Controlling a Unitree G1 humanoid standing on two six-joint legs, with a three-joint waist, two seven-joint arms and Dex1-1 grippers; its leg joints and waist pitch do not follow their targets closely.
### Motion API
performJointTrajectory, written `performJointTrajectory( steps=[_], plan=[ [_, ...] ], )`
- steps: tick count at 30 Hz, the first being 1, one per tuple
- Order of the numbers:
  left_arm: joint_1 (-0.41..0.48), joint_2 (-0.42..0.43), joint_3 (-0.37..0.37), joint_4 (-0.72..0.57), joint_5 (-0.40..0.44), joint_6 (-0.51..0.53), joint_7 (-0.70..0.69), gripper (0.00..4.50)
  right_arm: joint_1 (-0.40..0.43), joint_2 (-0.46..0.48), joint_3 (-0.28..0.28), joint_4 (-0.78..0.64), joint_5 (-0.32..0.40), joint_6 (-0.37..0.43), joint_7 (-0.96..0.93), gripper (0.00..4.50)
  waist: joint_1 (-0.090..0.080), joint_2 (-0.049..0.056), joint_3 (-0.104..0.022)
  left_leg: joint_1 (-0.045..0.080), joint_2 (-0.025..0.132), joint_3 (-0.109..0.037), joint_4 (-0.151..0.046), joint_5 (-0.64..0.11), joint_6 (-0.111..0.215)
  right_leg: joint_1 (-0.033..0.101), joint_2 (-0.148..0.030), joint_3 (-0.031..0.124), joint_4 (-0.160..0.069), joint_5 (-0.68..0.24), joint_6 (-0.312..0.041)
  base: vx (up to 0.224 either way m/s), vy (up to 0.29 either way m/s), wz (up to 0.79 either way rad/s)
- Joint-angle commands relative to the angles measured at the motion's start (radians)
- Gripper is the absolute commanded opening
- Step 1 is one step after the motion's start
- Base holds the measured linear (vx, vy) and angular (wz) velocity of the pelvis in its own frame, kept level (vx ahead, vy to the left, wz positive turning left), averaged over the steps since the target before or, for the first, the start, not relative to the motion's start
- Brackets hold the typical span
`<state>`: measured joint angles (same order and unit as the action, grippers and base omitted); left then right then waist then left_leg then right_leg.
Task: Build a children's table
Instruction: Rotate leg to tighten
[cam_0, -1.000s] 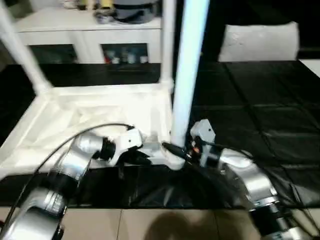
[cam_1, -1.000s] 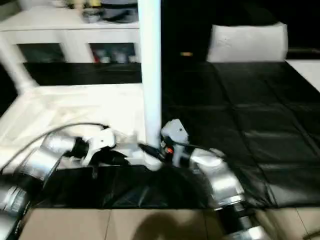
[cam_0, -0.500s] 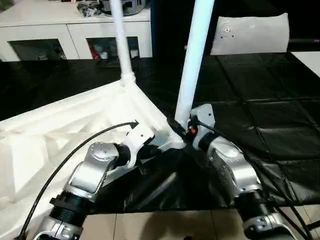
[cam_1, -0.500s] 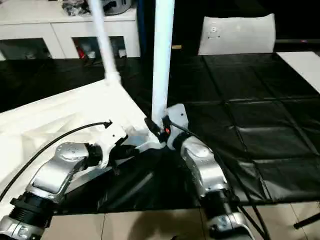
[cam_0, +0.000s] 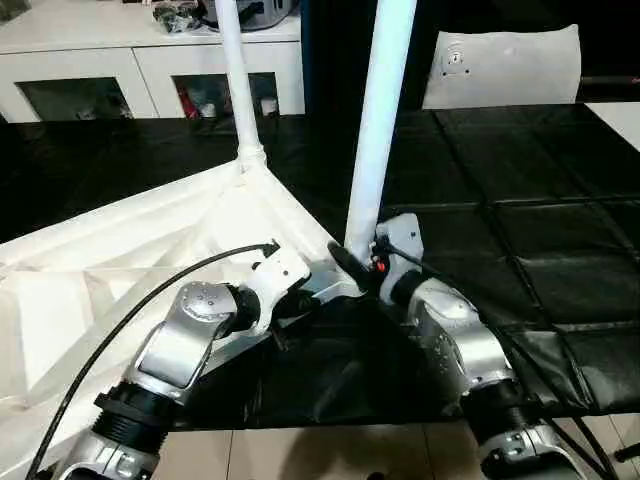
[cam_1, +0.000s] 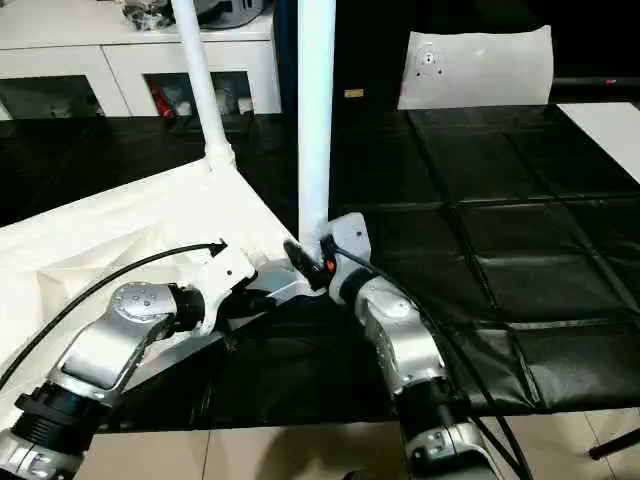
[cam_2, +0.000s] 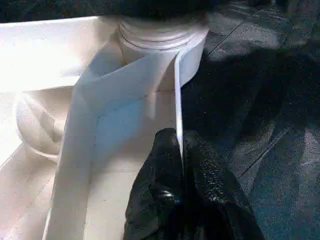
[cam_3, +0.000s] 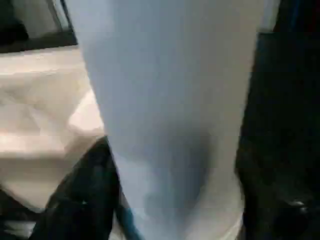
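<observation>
Here the white tabletop (cam_0: 150, 250) lies ribbed underside up on the black-covered surface (cam_0: 520, 230), two white legs standing in its corner sockets: a near leg (cam_0: 378, 120) and a far leg (cam_0: 236, 80). The left end effector (cam_2: 181, 165) is pinched together on the tabletop's thin rim beside the near socket. The right end effector (cam_0: 352, 268) sits at the near leg's base, fingers either side; its grip cannot be told. Behind stand a white glass-door cabinet (cam_0: 130, 65) and a white chair back (cam_0: 500, 65).
</observation>
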<state>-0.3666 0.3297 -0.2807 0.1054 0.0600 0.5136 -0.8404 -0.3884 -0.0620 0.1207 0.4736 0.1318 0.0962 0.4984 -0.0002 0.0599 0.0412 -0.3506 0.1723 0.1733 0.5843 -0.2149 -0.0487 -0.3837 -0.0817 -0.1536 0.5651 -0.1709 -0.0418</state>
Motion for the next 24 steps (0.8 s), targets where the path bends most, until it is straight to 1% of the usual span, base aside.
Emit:
performJointTrajectory(
  steps=[1, 2, 3, 4, 6, 8, 10, 11, 12, 13, 14, 15, 16, 17, 18, 20, 21, 22, 24],
  plan=[
    [-0.032, 0.023, 0.005, 0.0, 0.0, -0.025, -0.007, 0.0, 0.031, -0.006, 0.037, 0.027, -0.005, 0.047, 0.038, 3.51, 0.011, 0.008, -0.053, -0.01, 0.068, -0.033, -0.072, -0.195, 0.061, 0.058, -0.096, 0.081, -0.064, -0.226, -0.167, 0.0, 0.0, 0.0],
    [-0.033, 0.029, 0.005, 0.002, -0.003, -0.029, -0.013, 0.0, 0.038, -0.015, 0.038, 0.019, -0.004, 0.049, 0.049, 3.51, 0.012, 0.007, -0.053, -0.008, 0.069, -0.033, -0.072, -0.188, 0.065, 0.057, -0.093, 0.08, -0.062, -0.227, -0.166, 0.0, 0.0, 0.0],
    [-0.035, 0.035, 0.005, 0.007, -0.005, -0.037, -0.021, 0.0, 0.045, -0.025, 0.039, 0.007, 0.0, 0.051, 0.064, 3.63, 0.014, 0.01, -0.051, -0.007, 0.067, -0.032, -0.071, -0.195, 0.067, 0.055, -0.093, 0.079, -0.067, -0.242, -0.16, 0.0, 0.0, 0.0],
    [-0.039, 0.046, 0.004, 0.016, -0.009, -0.051, -0.037, 0.0, 0.061, -0.046, 0.037, -0.02, 0.005, 0.058, 0.083, 3.73, 0.016, 0.009, -0.052, -0.007, 0.068, -0.031, -0.071, -0.197, 0.067, 0.055, -0.093, 0.08, -0.067, -0.247, -0.157, 0.0, 0.0, 0.0],
    [-0.043, 0.057, 0.001, 0.03, -0.012, -0.071, -0.059, 0.0, 0.077, -0.071, 0.035, -0.049, 0.009, 0.079, 0.102, 3.95, 0.022, 0.011, -0.051, -0.004, 0.068, -0.032, -0.072, -0.202, 0.066, 0.054, -0.09, 0.079, -0.069, -0.265, -0.144, 0.0, 0.0, 0.0],
    [-0.046, 0.067, -0.005, 0.043, -0.014, -0.088, -0.074, 0.0, 0.093, -0.094, 0.036, -0.076, 0.024, 0.096, 0.144, 4.01, 0.024, 0.01, -0.05, -0.003, 0.068, -0.032, -0.073, -0.209, 0.066, 0.052, -0.089, 0.079, -0.071, -0.272, -0.141, 0.0, 0.0, 0.0],
    [-0.049, 0.078, -0.012, 0.061, -0.017, -0.115, -0.097, 0.0, 0.113, -0.122, 0.035, -0.104, 0.038, 0.095, 0.19, 4.28, 0.029, 0.01, -0.051, -0.003, 0.07, -0.032, -0.073, -0.209, 0.062, 0.054, -0.092, 0.08, -0.069, -0.277, -0.139, 0.0, 0.0, 0.0],
    [-0.055, 0.089, -0.021, 0.079, -0.02, -0.146, -0.126, 0.0, 0.128, -0.146, 0.03, -0.127, 0.05, 0.087, 0.224, 4.4, 0.035, 0.011, -0.05, -0.002, 0.069, -0.031, -0.071, -0.212, 0.064, 0.053, -0.092, 0.08, -0.073, -0.285, -0.132, 0.0, 0.0, 0.0],
    [-0.057, 0.092, -0.024, 0.084, -0.021, -0.155, -0.134, 0.0, 0.132, -0.153, 0.029, -0.133, 0.053, 0.085, 0.233, 4.4, 0.039, 0.009, -0.051, -0.001, 0.069, -0.031, -0.071, -0.21, 0.065, 0.054, -0.092, 0.081, -0.072, -0.288, -0.127, 0.0, 0.0, 0.0],
    [-0.066, 0.112, -0.043, 0.107, -0.014, -0.201, -0.168, 0.0, 0.146, -0.179, 0.022, -0.158, 0.068, 0.079, 0.267, 4.45, 0.042, 0.011, -0.051, -0.002, 0.068, -0.031, -0.07, -0.206, 0.068, 0.053, -0.092, 0.08, -0.073, -0.288, -0.126, 0.0, 0.0, 0.0],
    [-0.075, 0.138, -0.071, 0.13, 0.003, -0.248, -0.206, 0.0, 0.155, -0.202, 0.013, -0.18, 0.08, 0.078, 0.294, 4.45, 0.045, 0.01, -0.053, -0.001, 0.069, -0.032, -0.07, -0.202, 0.07, 0.053, -0.092, 0.08, -0.072, -0.281, -0.125, 0.0, 0.0, 0.0],
    [-0.081, 0.152, -0.084, 0.146, 0.011, -0.271, -0.226, 0.0, 0.161, -0.221, 0.01, -0.197, 0.088, 0.075, 0.318, 4.45, 0.047, 0.011, -0.052, 0.0, 0.069, -0.031, -0.07, -0.203, 0.072, 0.051, -0.089, 0.08, -0.073, -0.278, -0.125, 0.0, 0.0, 0.0],
    [-0.089, 0.16, -0.092, 0.165, 0.015, -0.298, -0.244, 0.0, 0.167, -0.245, 0.009, -0.214, 0.095, 0.072, 0.347, 4.45, 0.05, 0.015, -0.052, 0.001, 0.068, -0.031, -0.069, -0.202, 0.073, 0.051, -0.09, 0.08, -0.072, -0.274, -0.125, 0.0, 0.0, 0.0],
    [-0.095, 0.163, -0.095, 0.179, 0.014, -0.316, -0.254, 0.0, 0.172, -0.261, 0.009, -0.227, 0.1, 0.075, 0.365, 4.45, 0.053, 0.011, -0.054, 0.001, 0.069, -0.031, -0.069, -0.201, 0.074, 0.054, -0.09, 0.08, -0.068, -0.262, -0.127, 0.0, 0.0, 0.0],
    [-0.106, 0.167, -0.1, 0.198, 0.013, -0.336, -0.274, 0.0, 0.175, -0.285, 0.009, -0.245, 0.105, 0.077, 0.393, 4.45, 0.055, 0.009, -0.052, -0.001, 0.067, -0.03, -0.067, -0.194, 0.08, 0.055, -0.089, 0.078, -0.069, -0.265, -0.127, 0.0, 0.0, 0.0],
    [-0.127, 0.172, -0.111, 0.235, 0.002, -0.393, -0.332, 0.0, 0.173, -0.33, 0.011, -0.272, 0.115, 0.081, 0.445, 4.45, 0.06, 0.012, -0.054, -0.002, 0.066, -0.028, -0.065, -0.179, 0.084, 0.055, -0.091, 0.078, -0.069, -0.276, -0.124, 0.0, 0.0, 0.0],
    [-0.13, 0.172, -0.113, 0.241, -0.001, -0.402, -0.344, 0.0, 0.172, -0.338, 0.011, -0.276, 0.117, 0.081, 0.455, 4.45, 0.065, 0.012, -0.055, -0.001, 0.066, -0.028, -0.063, -0.166, 0.089, 0.055, -0.091, 0.078, -0.07, -0.275, -0.121, 0.0, 0.0, 0.0],
    [-0.14, 0.171, -0.122, 0.255, -0.007, -0.428, -0.378, 0.0, 0.164, -0.357, 0.013, -0.283, 0.121, 0.082, 0.479, 4.45, 0.067, 0.009, -0.056, -0.002, 0.069, -0.028, -0.063, -0.158, 0.089, 0.056, -0.092, 0.079, -0.067, -0.266, -0.122, 0.0, 0.0, 0.0],
    [-0.151, 0.174, -0.137, 0.27, -0.009, -0.465, -0.408, 0.0, 0.156, -0.371, 0.02, -0.287, 0.118, 0.078, 0.498, 4.45, 0.076, 0.011, -0.059, -0.002, 0.07, -0.028, -0.06, -0.138, 0.095, 0.053, -0.092, 0.078, -0.062, -0.244, -0.132, 0.0, 0.0, 0.0]
  ],
)
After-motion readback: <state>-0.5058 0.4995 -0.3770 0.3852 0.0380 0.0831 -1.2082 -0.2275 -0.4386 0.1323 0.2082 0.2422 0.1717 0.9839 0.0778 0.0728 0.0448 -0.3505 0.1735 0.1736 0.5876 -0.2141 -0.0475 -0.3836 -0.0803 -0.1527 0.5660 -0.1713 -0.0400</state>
